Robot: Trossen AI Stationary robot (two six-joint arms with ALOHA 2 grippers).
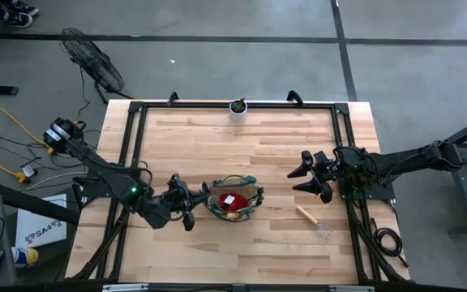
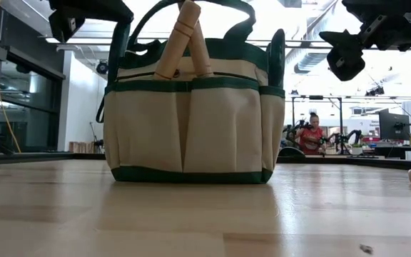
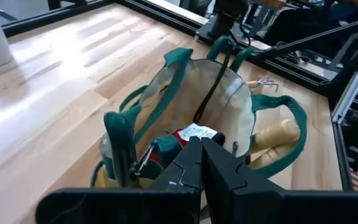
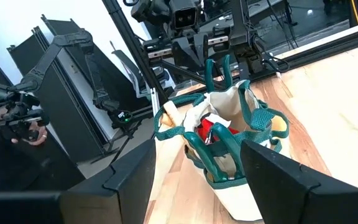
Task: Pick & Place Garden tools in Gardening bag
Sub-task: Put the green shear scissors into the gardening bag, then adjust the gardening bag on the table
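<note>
Broadly, the desk [image 1: 250, 146] is a slab of pale wood planks inside a dark metal frame, and the gardening bag [image 1: 233, 200] stands upright near its middle so that both arms can reach its open mouth. The bag is tan fabric with dark green trim, looped handles and outer pockets; its soft walls sag a little around what it already holds: wooden handles [image 2: 184, 39] leaning out of a pocket, and a small red item [image 1: 231, 203] with a white label inside.

The left gripper [image 1: 186, 212] hangs just beside the bag, its dark fingers [image 3: 222, 171] pressed together on nothing, probably done with a drop. The right gripper [image 1: 302, 178] hovers well apart from the bag, fingers [image 4: 129, 174] spread wide, likely readying for the one tool left out: a wooden-handled fork [image 1: 313, 221] lying flat near the desk's right edge, its smooth round handle towards the bag; the metal tines are small and hard to read. A small white pot [image 1: 238, 108] with a green plant sits at the far edge, out of the way.
</note>
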